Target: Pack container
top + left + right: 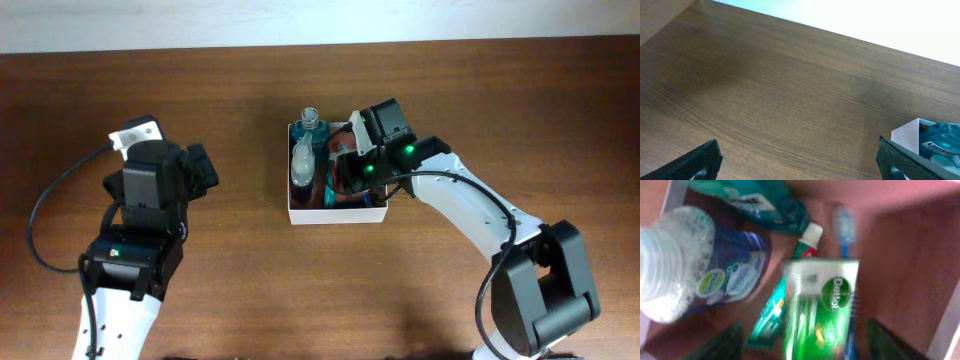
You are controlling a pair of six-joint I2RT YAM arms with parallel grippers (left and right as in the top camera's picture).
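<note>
The container [335, 216], a white-walled box with a pinkish-brown inside [905, 255], sits at the table's middle. It holds a teal bottle [311, 128], a blue bottle with a clear cap [302, 165], a green toothpaste tube [772, 315] and a blue toothbrush [842, 222]. A green Dettol soap pack [822, 310], blurred, lies between the spread fingers of my right gripper [805, 345], which is open and low inside the box [350, 170]. My left gripper [800, 162] is open and empty over bare table, left of the box [205, 168]. The box corner [907, 135] shows in the left wrist view.
The brown wooden table [230, 290] extends around the box. A pale wall edge [320, 20] runs along the back. A black cable [45, 215] loops beside the left arm.
</note>
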